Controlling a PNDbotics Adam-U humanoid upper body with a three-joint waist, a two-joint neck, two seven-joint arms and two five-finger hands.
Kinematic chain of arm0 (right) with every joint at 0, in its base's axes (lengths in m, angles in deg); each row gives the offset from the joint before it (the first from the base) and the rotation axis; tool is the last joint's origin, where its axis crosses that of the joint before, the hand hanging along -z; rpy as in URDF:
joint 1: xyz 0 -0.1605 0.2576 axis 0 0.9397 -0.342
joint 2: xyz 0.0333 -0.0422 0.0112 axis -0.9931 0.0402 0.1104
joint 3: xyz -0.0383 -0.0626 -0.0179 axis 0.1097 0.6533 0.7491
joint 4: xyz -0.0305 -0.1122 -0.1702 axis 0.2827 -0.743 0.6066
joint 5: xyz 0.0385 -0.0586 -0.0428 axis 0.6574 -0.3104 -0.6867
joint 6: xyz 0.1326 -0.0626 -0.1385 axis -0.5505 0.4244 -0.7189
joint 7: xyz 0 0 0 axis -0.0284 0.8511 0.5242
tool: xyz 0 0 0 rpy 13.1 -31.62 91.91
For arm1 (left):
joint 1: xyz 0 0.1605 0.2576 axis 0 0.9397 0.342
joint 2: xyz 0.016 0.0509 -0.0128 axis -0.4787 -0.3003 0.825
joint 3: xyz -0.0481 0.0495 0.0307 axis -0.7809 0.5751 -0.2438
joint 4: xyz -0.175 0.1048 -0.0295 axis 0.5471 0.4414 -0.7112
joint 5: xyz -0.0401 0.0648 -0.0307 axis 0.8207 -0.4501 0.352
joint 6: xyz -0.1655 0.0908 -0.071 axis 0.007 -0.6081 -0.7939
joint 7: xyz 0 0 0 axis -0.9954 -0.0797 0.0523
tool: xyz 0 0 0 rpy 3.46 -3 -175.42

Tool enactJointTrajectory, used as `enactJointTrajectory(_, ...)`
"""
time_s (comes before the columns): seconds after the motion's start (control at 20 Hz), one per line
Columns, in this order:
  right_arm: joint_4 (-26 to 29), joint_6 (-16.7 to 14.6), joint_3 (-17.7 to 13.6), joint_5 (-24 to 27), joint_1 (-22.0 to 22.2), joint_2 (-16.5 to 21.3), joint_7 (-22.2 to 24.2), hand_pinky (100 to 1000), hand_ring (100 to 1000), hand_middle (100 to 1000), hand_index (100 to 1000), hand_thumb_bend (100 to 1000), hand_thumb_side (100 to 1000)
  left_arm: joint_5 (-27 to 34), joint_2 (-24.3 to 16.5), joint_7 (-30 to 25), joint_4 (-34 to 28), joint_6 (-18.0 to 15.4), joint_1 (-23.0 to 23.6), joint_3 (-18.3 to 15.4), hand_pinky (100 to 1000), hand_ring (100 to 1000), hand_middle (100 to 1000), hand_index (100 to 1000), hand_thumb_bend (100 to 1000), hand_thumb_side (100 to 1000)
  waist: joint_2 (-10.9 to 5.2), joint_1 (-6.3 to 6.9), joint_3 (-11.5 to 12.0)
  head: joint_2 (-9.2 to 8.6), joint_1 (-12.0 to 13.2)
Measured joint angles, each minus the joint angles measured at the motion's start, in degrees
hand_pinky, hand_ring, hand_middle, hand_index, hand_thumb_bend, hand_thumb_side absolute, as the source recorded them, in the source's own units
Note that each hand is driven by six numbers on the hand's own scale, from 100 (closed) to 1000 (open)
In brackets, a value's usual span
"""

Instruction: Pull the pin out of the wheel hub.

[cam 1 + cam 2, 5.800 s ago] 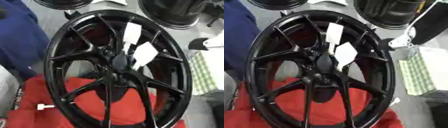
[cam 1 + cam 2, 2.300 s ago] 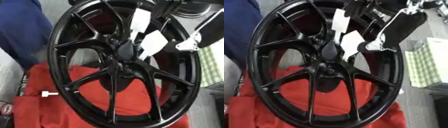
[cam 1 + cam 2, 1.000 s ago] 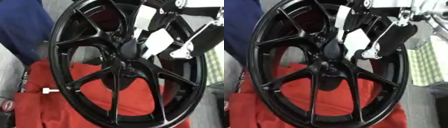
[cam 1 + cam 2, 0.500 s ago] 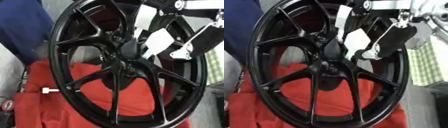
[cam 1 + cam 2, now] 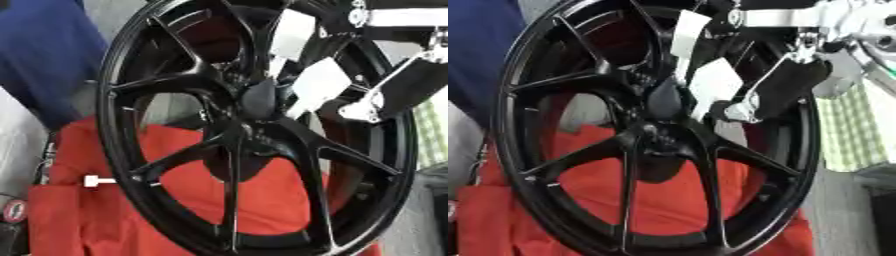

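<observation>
**Right hand close to the middle of the wheel**

Where the spokes meet, I can see the dark pointed pin (image 5: 259,96) sticking out of the middle of the big shiny black wheel hub (image 5: 236,145). The wheel lies on its side, face up. It fills most of both views.

My right hand (image 5: 776,92) comes in from the top right. It is black with silver parts. It hangs over the spokes, just beside the pin on its right side. I cannot tell if it touches the pin, and I cannot tell if its fingers are bent or straight.

Two white paper tags (image 5: 317,90) hang on the spokes, just right of the pin and above it.

Under the wheel lies a red cloth (image 5: 184,185). A small white peg (image 5: 96,181) sits on the cloth by the wheel's left rim. A person's blue sleeve (image 5: 44,55) shows at the upper left. A green checked cloth (image 5: 850,130) lies to the right of the wheel.
</observation>
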Motion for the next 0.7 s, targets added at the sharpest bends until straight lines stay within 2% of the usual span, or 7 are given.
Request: enactJointTrajectory(0.7, 0.0, -0.25, -0.06, -0.09, 0.01, 0.0, 0.25, 859, 806, 690, 735, 294, 100, 0.0, 0.44, -0.23, 0.0, 0.28, -0.03, 0.02, 833, 690, 607, 785, 100, 613, 0.6, -0.17, -0.04, -0.49, 0.0)
